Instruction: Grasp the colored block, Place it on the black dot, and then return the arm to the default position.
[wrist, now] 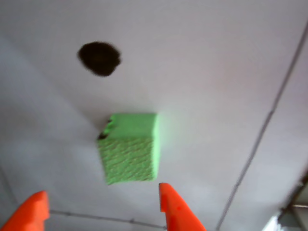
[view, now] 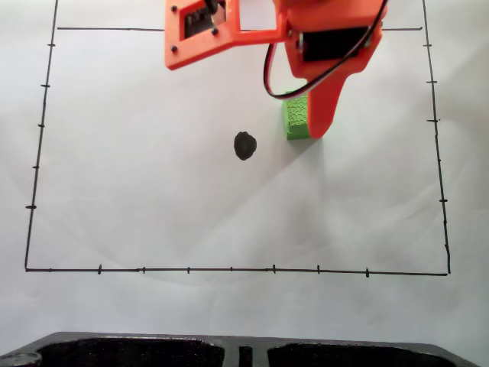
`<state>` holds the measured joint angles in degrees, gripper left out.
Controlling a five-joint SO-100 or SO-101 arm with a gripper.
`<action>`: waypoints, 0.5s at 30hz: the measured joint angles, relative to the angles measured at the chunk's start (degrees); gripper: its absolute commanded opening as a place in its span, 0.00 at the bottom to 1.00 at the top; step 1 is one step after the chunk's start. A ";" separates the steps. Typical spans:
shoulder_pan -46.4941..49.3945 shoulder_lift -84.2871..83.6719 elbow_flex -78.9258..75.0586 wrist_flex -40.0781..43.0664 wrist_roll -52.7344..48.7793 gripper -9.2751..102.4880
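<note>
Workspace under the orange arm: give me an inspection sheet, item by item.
Surface: white paper with a hand-drawn black border and tick marks.
Job's things: green block lies on the paper, apart from the black dot; in the fixed view the dot sits to the block's left.
Clutter: nothing seen.
Claw: the claw is open, its orange fingertips short of the block and nothing between them; in the fixed view one finger covers part of the block.
Cables: red and black wires loop beneath the arm, clear of the paper.
Surroundings: a dark object along the fixed view's bottom edge; cannot tell what it is.
</note>
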<state>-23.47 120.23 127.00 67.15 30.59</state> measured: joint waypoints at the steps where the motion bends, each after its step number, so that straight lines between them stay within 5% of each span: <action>1: 0.00 -0.09 0.00 0.26 -0.18 0.38; 15: 0.26 -7.03 0.00 -1.58 -3.52 0.41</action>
<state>-23.20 113.20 127.00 65.57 27.07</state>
